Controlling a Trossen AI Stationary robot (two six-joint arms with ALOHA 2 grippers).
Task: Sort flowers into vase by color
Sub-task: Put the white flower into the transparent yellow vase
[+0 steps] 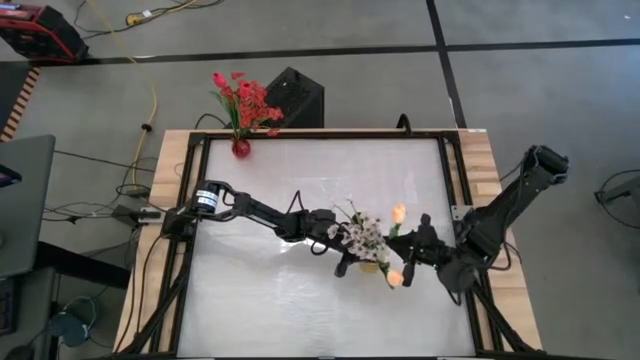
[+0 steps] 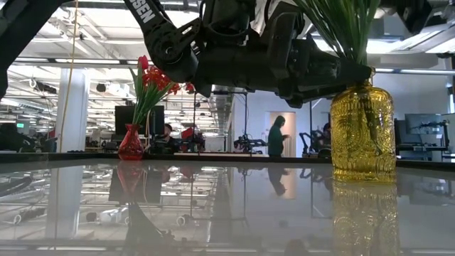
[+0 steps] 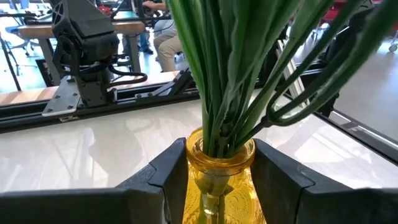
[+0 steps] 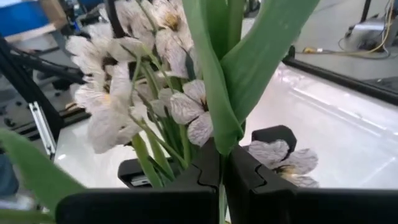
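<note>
Your left end effector grips yellow vase neck; right end effector clenched on flower stem above vase.

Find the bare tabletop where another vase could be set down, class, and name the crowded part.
Bare: the stretch between the red vase and the left hand, and the table's near edge. Crowded: around the yellow vase, where the right hand also sits.

On the table, one vase stands at the far edge toward the left, flowers in it. A second vase stands right of centre, between the left gripper and right gripper, holding a white-blossomed bunch.
</note>
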